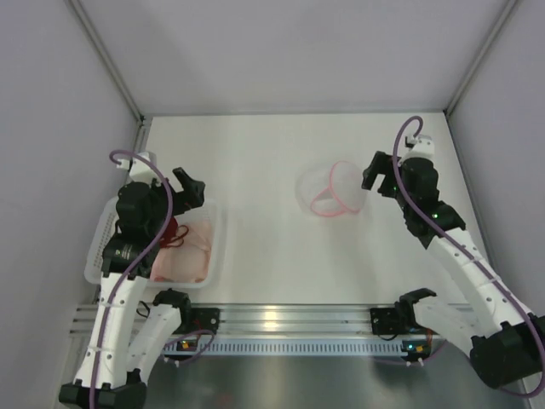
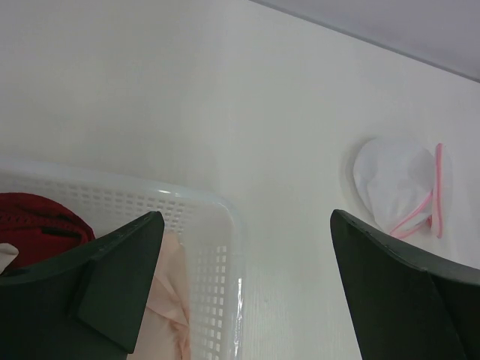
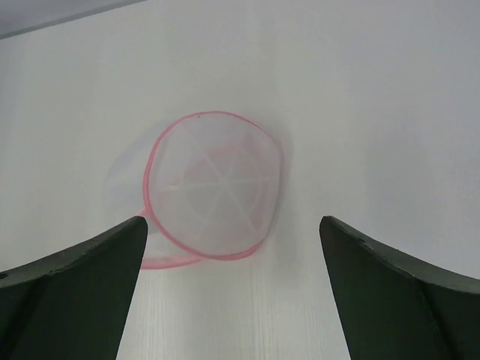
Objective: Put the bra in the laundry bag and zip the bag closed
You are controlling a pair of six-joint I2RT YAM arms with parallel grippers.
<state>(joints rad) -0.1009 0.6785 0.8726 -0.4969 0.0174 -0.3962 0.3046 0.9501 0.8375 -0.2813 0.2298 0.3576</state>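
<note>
A white perforated plastic basket (image 1: 217,249) is sitting on the left side of the white table (image 1: 255,162), and a dark red bra (image 1: 174,230) is lying inside it.

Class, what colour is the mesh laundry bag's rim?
Pink, on the laundry bag; clearest in the right wrist view.

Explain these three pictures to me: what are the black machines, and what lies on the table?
Two robot arms stand at the table's near edge. One picture looks down from above; the other two come from wrist cameras, so the dark wedges are each arm's own fingers. The left gripper hangs open above the corner of a white perforated basket holding a pale pink bra and a dark red bra. The right gripper, open too, hovers beside a round mesh laundry bag with a pink zip rim. Neither holds anything.
</note>
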